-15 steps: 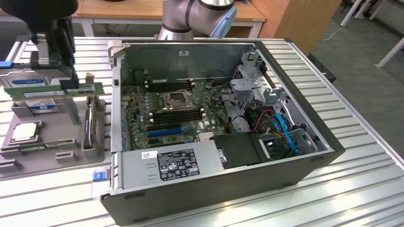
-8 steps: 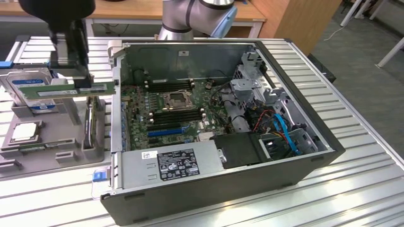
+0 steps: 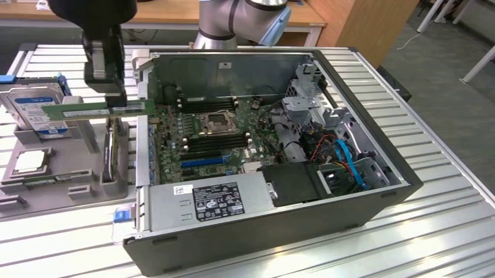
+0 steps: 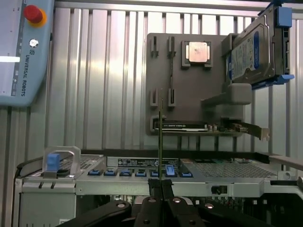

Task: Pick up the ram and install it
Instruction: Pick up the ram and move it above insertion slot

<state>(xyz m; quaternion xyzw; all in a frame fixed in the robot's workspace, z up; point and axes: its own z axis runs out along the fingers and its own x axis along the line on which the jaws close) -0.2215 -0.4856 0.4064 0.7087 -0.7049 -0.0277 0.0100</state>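
1. Nearest in the exterior view, the open computer case (image 3: 255, 237) lies on a slatted metal table (image 3: 448, 231). Its power supply (image 3: 208, 200) sits along the near wall.
2. On the exterior view's left, just beside the case, a grey fixture (image 3: 46, 202) carries a processor chip (image 3: 31, 161).
3. Above that fixture the gripper (image 3: 116, 104) is clenched on the ram (image 3: 77, 111). It holds the green stick level and lifted clear, one end reaching toward the case's edge.
4. In the wrist view the ram (image 4: 160, 142) shows edge-on, a thin strip rising from between the pinched fingers (image 4: 150, 201).
5. Behind the ram, a blue-labelled hard drive (image 3: 35, 110) stands in the fixture.
6. Inside the case lies the motherboard (image 3: 205, 136); the ram is not yet in any slot.
7. Farthest back, the arm's base (image 3: 240, 23) rises behind the case.
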